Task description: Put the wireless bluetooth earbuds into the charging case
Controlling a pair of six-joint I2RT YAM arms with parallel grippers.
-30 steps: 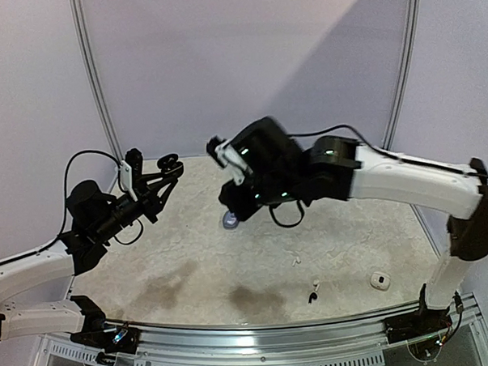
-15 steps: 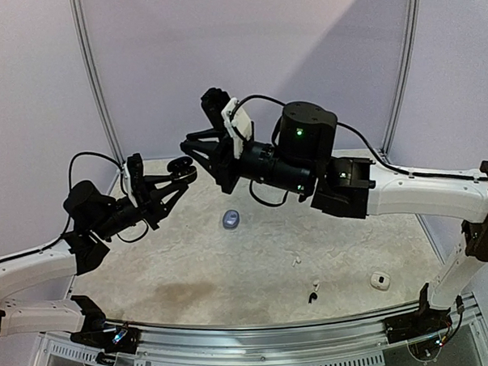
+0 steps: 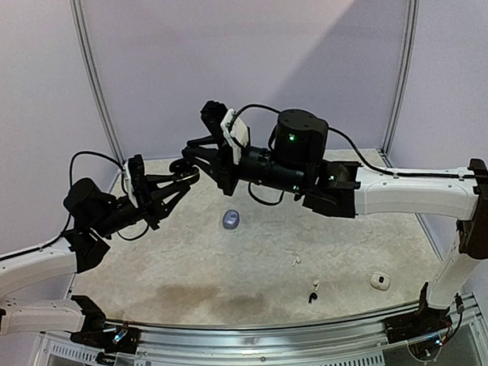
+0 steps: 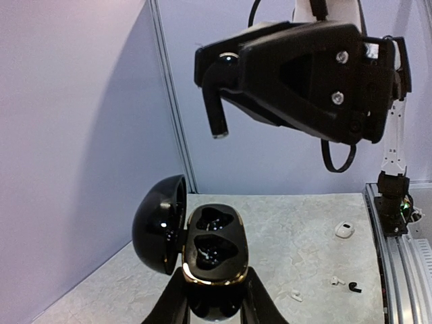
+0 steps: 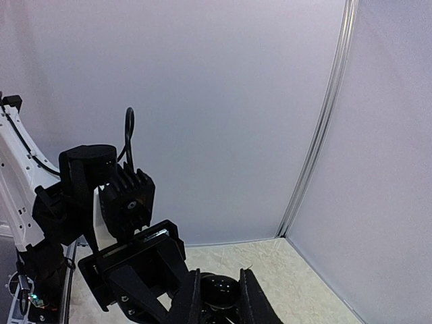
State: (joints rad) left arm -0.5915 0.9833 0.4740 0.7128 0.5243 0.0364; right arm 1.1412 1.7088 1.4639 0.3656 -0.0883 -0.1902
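My left gripper is shut on a glossy black charging case and holds it upright in the air. Its lid is swung open to the left and both wells look empty. My right gripper hovers just above and behind the case. In the left wrist view it is shut on a black earbud whose stem hangs down, apart from the case. In the right wrist view a glossy black round shape sits between my fingers.
A blue-grey closed case lies mid-table. A white case lies at the front right. A white earbud, another white one and a black one lie loose near the front. Walls close the back and sides.
My right gripper has risen higher above the table and swung left to above the black case. My left gripper has lifted the case slightly toward it.
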